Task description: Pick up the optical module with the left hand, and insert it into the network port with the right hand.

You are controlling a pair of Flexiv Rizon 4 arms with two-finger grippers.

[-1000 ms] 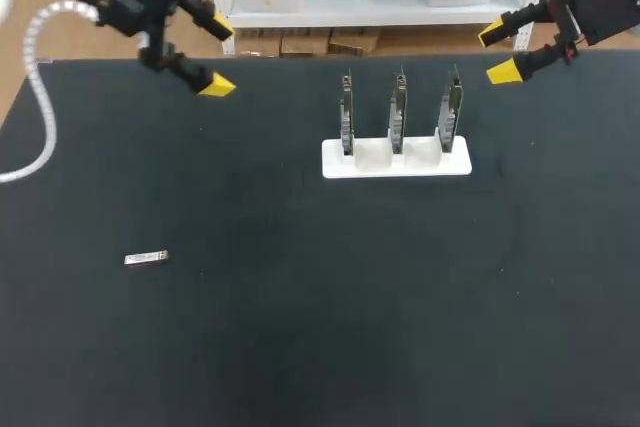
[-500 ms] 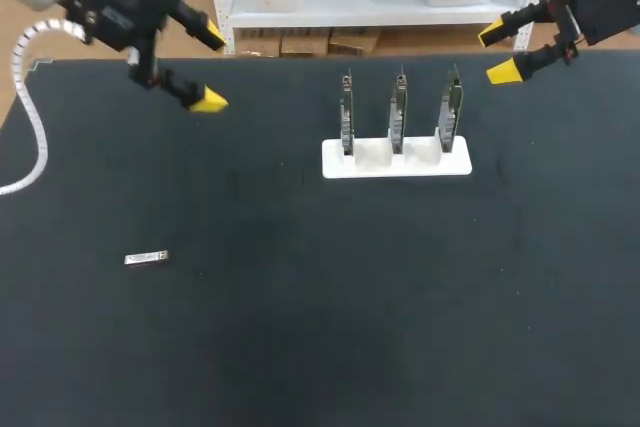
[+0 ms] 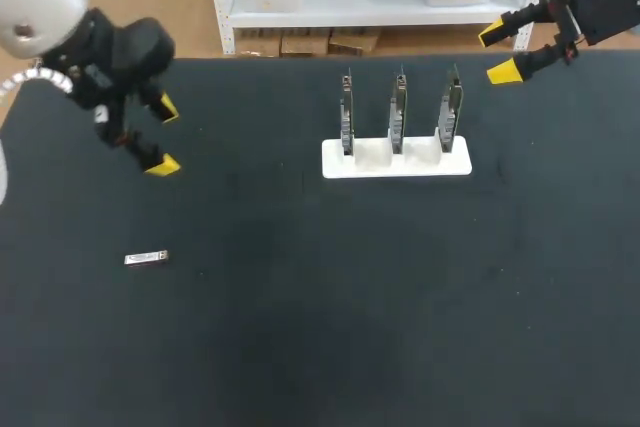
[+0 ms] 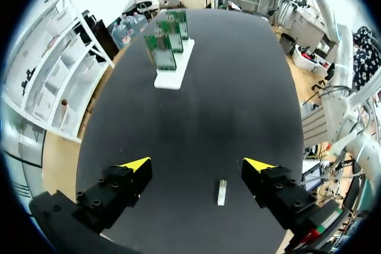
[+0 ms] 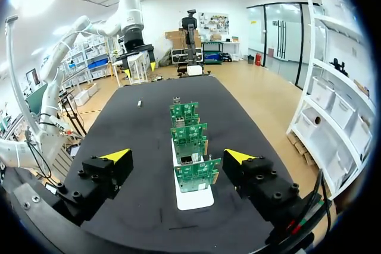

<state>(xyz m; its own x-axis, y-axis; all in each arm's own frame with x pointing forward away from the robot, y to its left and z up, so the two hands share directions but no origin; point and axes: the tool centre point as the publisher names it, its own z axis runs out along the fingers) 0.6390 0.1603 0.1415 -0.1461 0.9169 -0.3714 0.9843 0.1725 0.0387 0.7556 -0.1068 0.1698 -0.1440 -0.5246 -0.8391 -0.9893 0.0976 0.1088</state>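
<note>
Both spread wide and empty, the left gripper (image 3: 165, 136) sits at the head view's upper left, apart from the silver optical module (image 3: 146, 259) lying at middle left on the black table (image 3: 320, 337), and the right gripper (image 3: 497, 53) at upper right near the three-board white holder (image 3: 396, 160).

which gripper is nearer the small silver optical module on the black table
Left. The left gripper hovers behind the small silver optical module; the right gripper sits far off at the back right.

Robotics lab: workbench (image 3: 350, 327) with circuit boards (image 3: 398, 112)
</note>
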